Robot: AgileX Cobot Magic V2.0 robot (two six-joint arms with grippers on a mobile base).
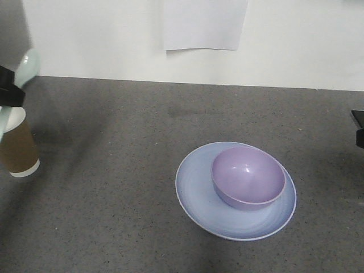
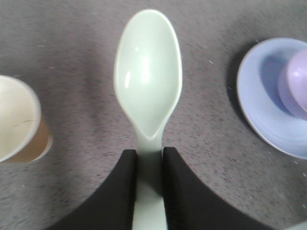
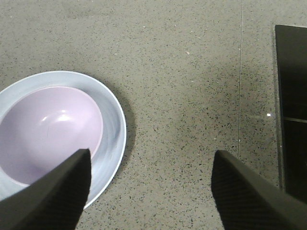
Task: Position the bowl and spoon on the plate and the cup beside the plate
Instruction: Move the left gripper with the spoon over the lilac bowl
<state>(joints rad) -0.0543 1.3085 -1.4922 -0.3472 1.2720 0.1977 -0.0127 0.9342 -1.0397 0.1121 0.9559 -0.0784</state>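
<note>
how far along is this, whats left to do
Done: the bowl sits on the plate. In hand: the left gripper is shut on the spoon, holding it in the air near the cup. Left: set the spoon on the plate, then bring the cup, which stands well apart from the plate, beside it. The right gripper is open and empty by the plate.

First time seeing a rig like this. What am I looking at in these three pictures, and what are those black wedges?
A two-armed robot works at a grey table. One camera looks on from the front; the other two sit on the wrists, so the black wedges are gripper fingers. The left gripper is shut on the mint spoon, held up near the brown cup. The right gripper is open and empty. The lilac bowl sits on the blue plate.
</note>
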